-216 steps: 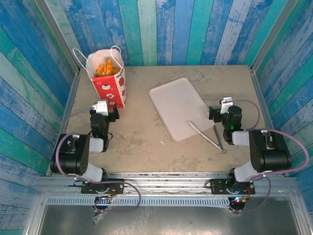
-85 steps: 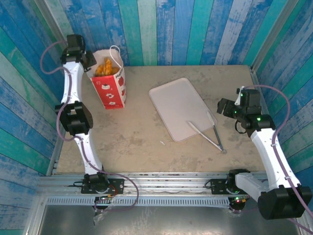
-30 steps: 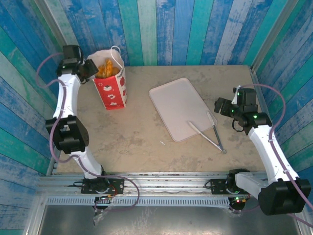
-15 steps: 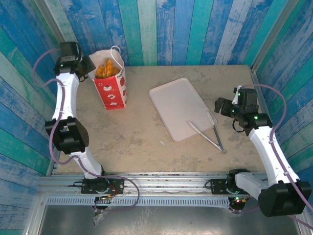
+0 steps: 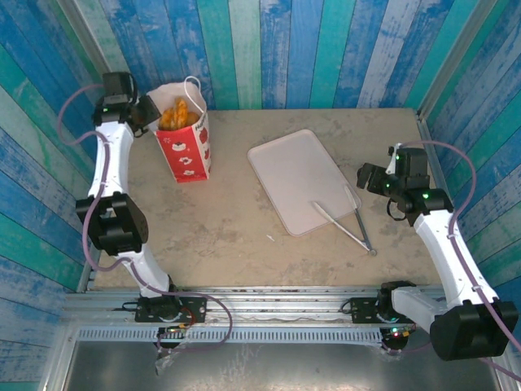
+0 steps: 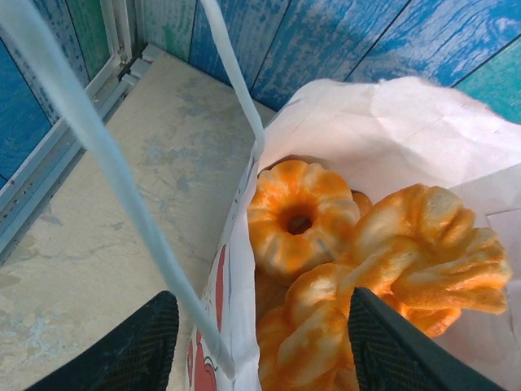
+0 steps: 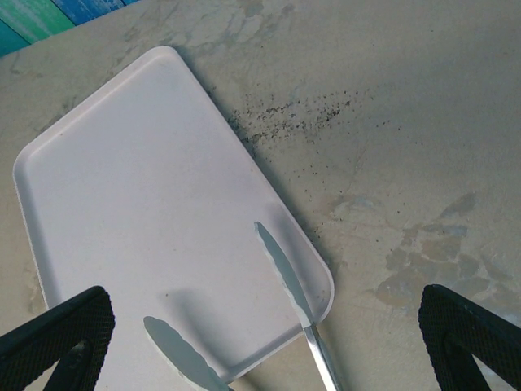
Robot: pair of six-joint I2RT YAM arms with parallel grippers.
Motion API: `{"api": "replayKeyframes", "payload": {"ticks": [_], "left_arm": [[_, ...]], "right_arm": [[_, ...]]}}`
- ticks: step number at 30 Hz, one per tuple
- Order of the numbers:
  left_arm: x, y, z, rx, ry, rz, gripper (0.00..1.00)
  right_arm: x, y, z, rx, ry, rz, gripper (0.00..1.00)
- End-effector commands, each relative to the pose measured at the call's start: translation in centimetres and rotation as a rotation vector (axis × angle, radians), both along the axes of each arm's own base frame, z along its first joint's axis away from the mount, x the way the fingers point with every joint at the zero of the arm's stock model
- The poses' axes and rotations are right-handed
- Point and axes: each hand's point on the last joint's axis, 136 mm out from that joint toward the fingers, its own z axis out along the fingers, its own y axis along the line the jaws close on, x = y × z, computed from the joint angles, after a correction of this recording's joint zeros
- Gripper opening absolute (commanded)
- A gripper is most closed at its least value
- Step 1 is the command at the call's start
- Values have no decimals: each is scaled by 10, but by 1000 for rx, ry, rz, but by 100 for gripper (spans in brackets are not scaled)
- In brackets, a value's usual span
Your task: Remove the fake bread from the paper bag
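The paper bag (image 5: 189,151), white with a red lower band, stands upright at the far left of the table. Glossy orange fake bread (image 5: 176,112) fills its mouth. In the left wrist view a ring-shaped bun (image 6: 297,213) and a twisted roll (image 6: 411,259) lie inside the bag's white wall (image 6: 407,110). My left gripper (image 5: 143,114) hangs at the bag's left rim, open. One finger (image 6: 134,346) is outside the bag and the other (image 6: 403,350) is over the bread, so the left gripper (image 6: 269,350) straddles the wall and a cord handle (image 6: 98,167). My right gripper (image 5: 374,177) is open wide.
A pale pink tray (image 5: 295,175) lies mid-table, and metal tongs (image 5: 348,226) rest across its near right corner. Below my right gripper (image 7: 264,346) are the tray (image 7: 138,187) and the tongs' blades (image 7: 281,269). Blue plank walls close in behind the bag.
The left gripper's jaws have narrowed a good deal at the bag's rim, and its wrist has risen and moved sideways. The right arm has risen and shifted; the tray and tongs have not moved.
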Motion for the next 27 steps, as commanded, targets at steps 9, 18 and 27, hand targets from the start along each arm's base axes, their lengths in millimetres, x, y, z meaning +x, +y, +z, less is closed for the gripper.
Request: {"api": "replayKeyframes", "payload": {"ticks": [9,18,27], "left_arm": [[14,0,-39,6,75,0,48],[24,8,-36,42,91,16,36],[34,9,-48,48,134,3,31]], "right_arm": [[-3,2,-8,-2,19,10,100],[-2,2,-7,-2,19,11,100],[-1,2,-9,-5,21,9,100]]}}
